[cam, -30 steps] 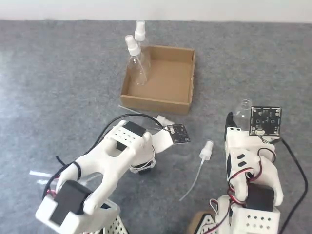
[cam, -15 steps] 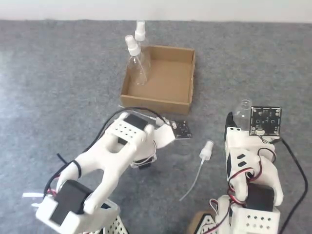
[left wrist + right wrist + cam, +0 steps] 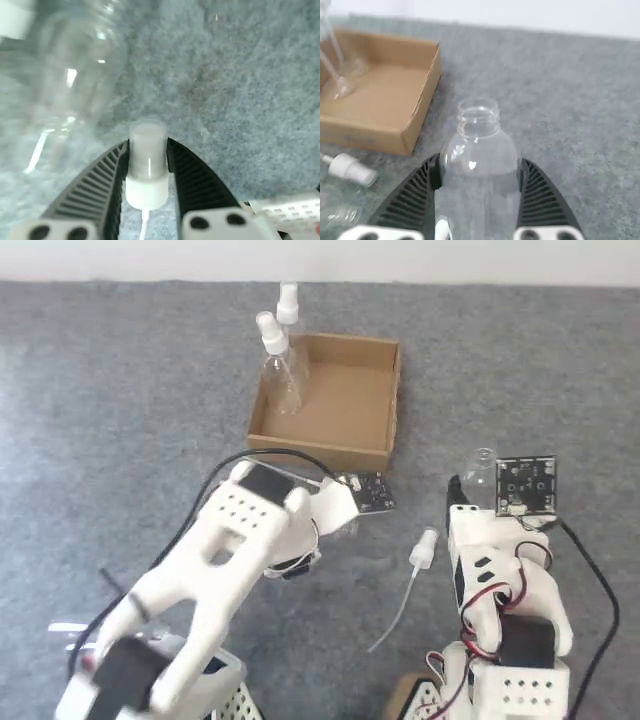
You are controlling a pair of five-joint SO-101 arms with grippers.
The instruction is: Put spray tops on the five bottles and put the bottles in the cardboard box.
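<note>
The right jaws, near the right front corner of the box (image 3: pixel 320 452), clamp an open bottle (image 3: pixel 479 165) upright (ready, I judge, for capping). The left jaws, just before the box's front wall, pinch a spray top (image 3: pixel 147 160). Two capped bottles (image 3: pixel 280 380) stand at the box's far-left corner; no writing is readable.

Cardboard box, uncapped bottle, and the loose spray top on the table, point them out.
cardboard box (image 3: pixel 320 453), high view, front wall.
uncapped bottle (image 3: pixel 479 170), right wrist view, clear body.
loose spray top (image 3: pixel 424 546), high view, white head.
</note>
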